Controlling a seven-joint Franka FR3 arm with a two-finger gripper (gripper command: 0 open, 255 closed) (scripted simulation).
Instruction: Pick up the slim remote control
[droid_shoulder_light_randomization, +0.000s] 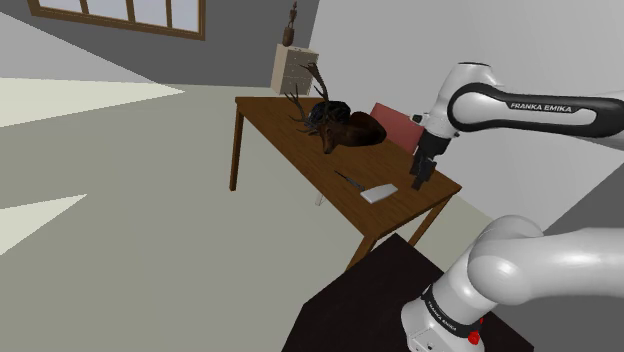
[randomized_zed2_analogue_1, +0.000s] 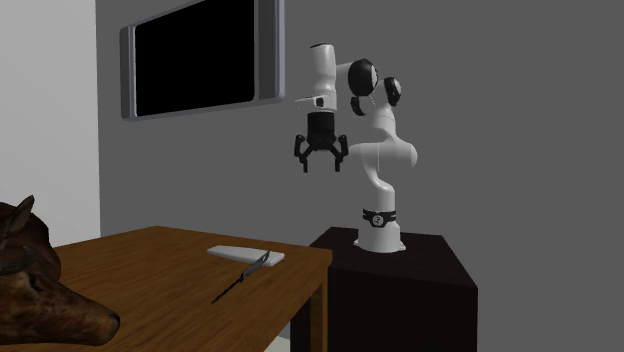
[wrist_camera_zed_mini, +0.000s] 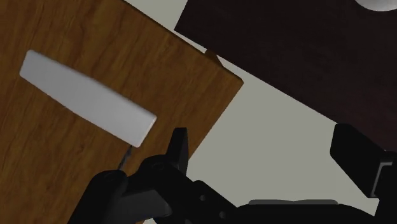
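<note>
Wrist view, read with the shoulder and second exterior views: the slim remote control (wrist_camera_zed_mini: 86, 98), a flat pale slab, lies flat on the wooden counter (wrist_camera_zed_mini: 51, 178), near the corner closest to the stand (wrist_camera_zed_mini: 286, 57). The tool (wrist_camera_zed_mini: 263, 135) hangs released, its fingers wide apart and holding nothing. It is high above the counter, roughly over the edge that faces the stand.

Judged handling: the remote looks light, rigid, smooth and low-lying, so it is likely to skid or slip if pinched at one end. The fingers are best set across its two long sides near mid-length and lowered close to the wood.

A thin dark implement (randomized_zed2_analogue_1: 238, 280) lies with one tip at the remote's end. Whether they touch cannot be resolved, and it may be nudged.

Room: the air over the corner is open, and a carved animal (droid_shoulder_light_randomization: 345, 130) sits well apart along the counter. The nearby edge leaves little margin if the remote is pushed.
</note>
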